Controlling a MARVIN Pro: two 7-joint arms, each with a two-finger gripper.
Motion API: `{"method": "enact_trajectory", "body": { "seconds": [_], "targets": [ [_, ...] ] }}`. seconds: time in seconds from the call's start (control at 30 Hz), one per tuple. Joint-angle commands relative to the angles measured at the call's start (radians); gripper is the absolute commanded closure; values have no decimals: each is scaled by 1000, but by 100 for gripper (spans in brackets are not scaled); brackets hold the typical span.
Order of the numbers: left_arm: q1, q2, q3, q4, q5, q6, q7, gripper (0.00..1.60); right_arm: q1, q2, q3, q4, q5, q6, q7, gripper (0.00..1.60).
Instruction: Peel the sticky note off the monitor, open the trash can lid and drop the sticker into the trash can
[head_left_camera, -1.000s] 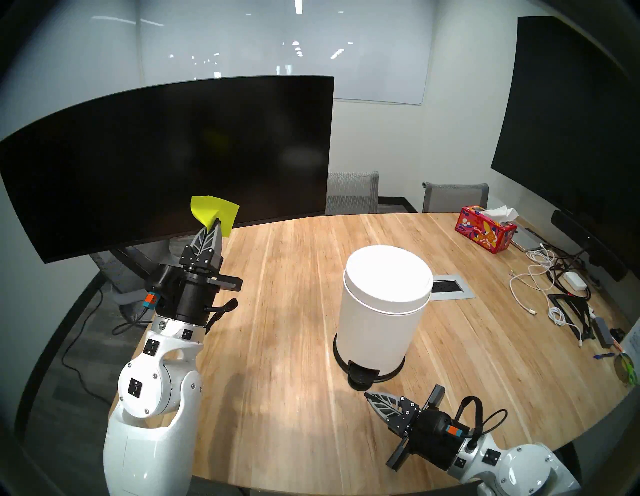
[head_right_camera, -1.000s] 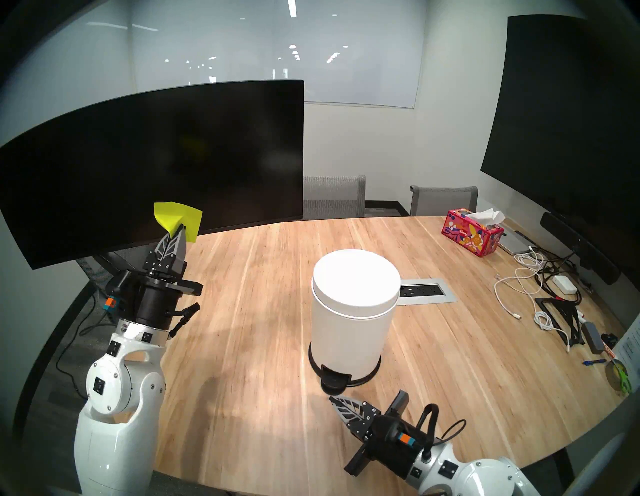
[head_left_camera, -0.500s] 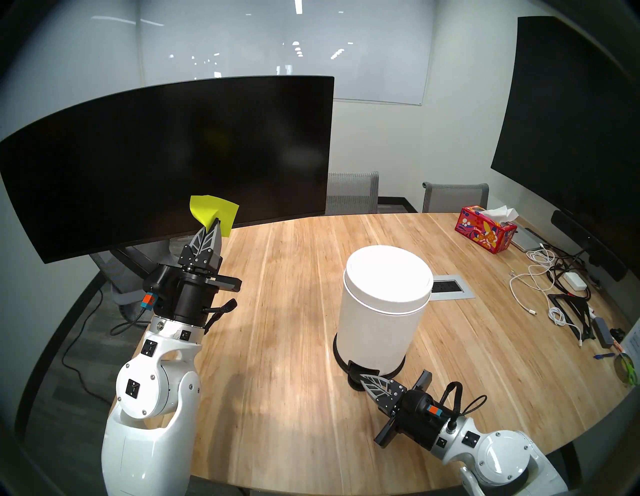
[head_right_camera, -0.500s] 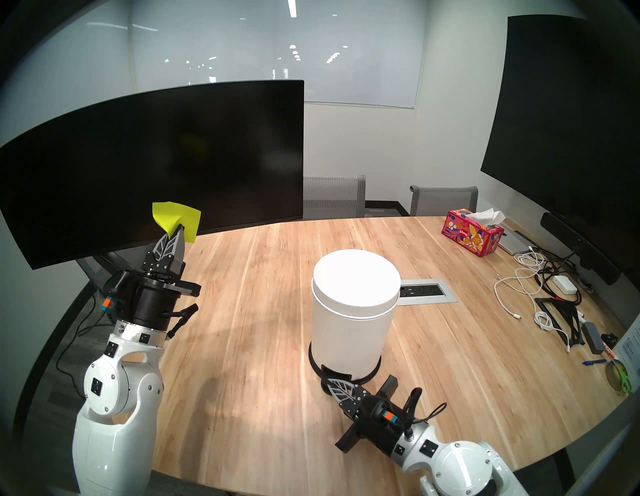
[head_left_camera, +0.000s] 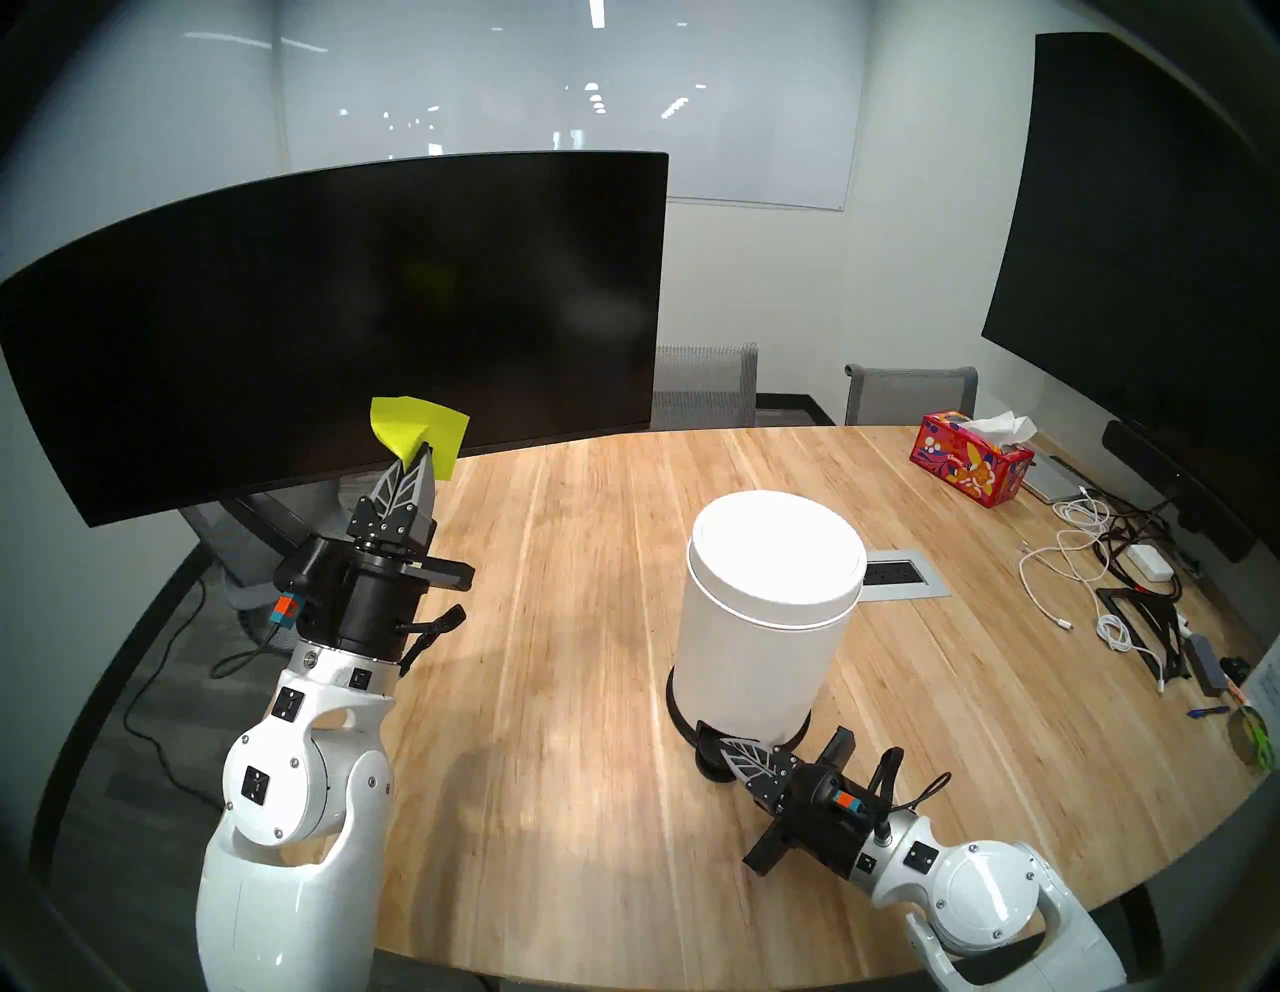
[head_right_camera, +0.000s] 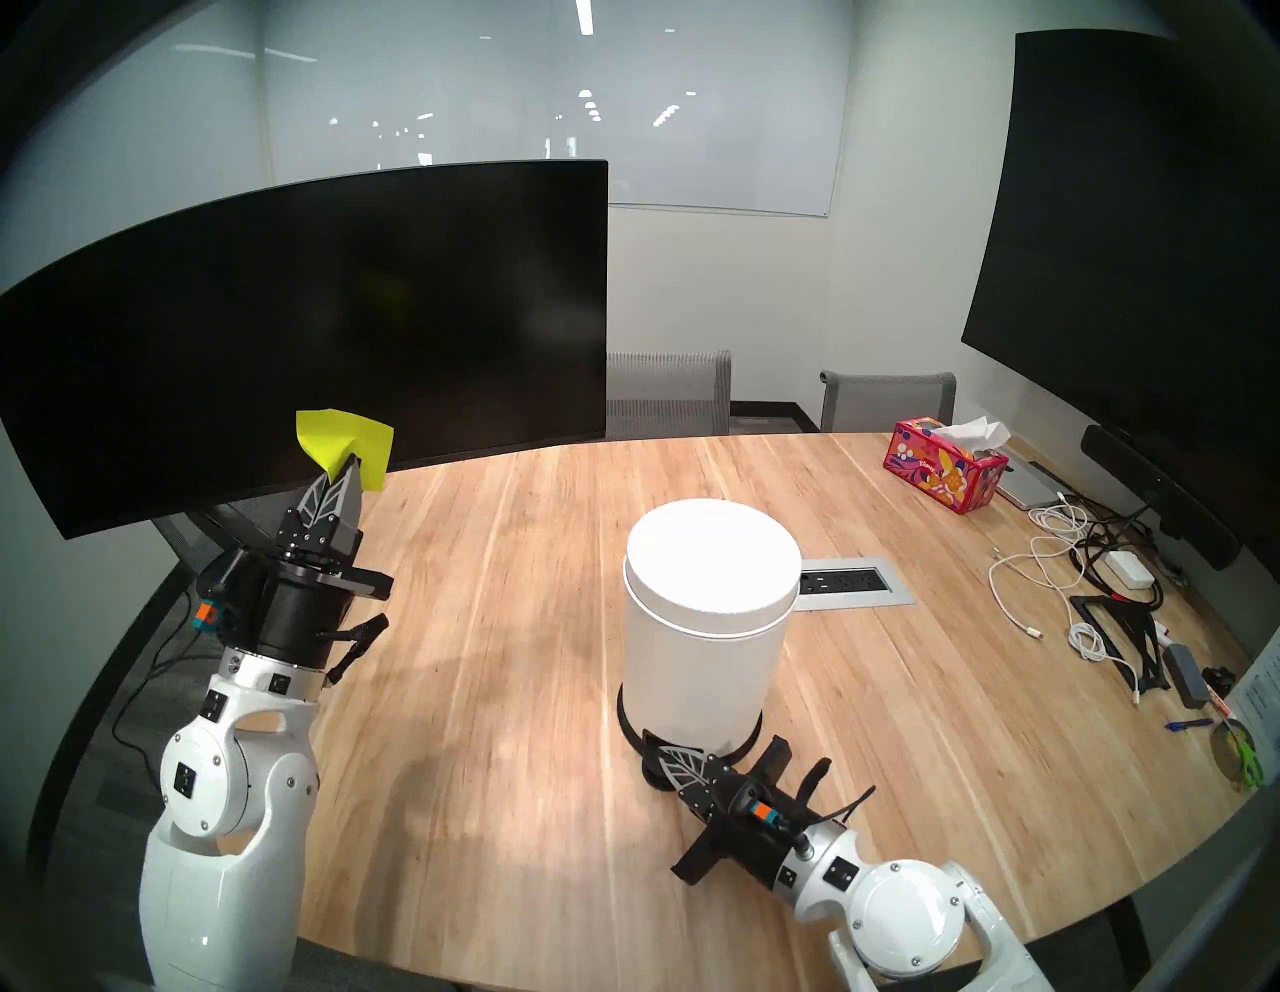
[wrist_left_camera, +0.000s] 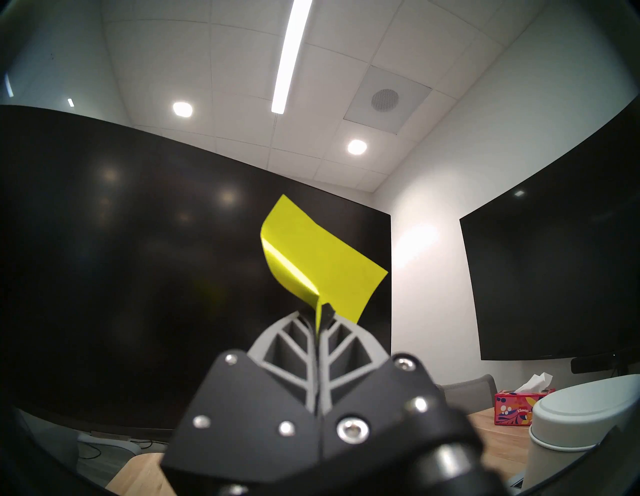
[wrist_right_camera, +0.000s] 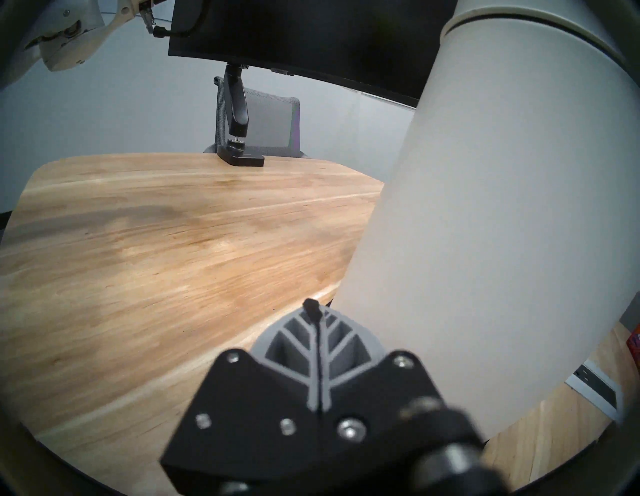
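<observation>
The yellow-green sticky note (head_left_camera: 415, 433) (wrist_left_camera: 318, 263) is pinched by one corner in my shut left gripper (head_left_camera: 422, 454), held up in front of the lower edge of the wide curved black monitor (head_left_camera: 332, 312), clear of the screen. The white trash can (head_left_camera: 765, 616) stands mid-table with its round white lid (head_left_camera: 779, 554) down. My right gripper (head_left_camera: 727, 747) is shut with nothing in it, its tips lying over the black foot pedal (head_left_camera: 710, 741) at the can's base. In the right wrist view the can's wall (wrist_right_camera: 485, 225) fills the right side beside the gripper (wrist_right_camera: 313, 308).
A second dark screen (head_left_camera: 1136, 263) hangs at the right. At the table's far right are a tissue box (head_left_camera: 973, 464), white cables (head_left_camera: 1067, 554) and small items. A power outlet panel (head_left_camera: 900, 575) is set in the table behind the can. Grey chairs (head_left_camera: 706, 384) stand behind.
My right gripper moved forward and left from the table's front to the can's foot pedal. My left gripper with the note drifted slightly left and down. The lid stayed down.
</observation>
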Motion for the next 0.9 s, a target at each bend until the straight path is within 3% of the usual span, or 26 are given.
{"method": "enact_trajectory", "body": {
  "seconds": [0.0,0.87],
  "targets": [
    [3,-6,2,-37,-6,-2,3,160,21,-4,-1,4,-7,-1,-6,160],
    [14,-1,5,-69,-8,14,-1,160,34,2,-15,53,-49,4,0,160]
  ]
}}
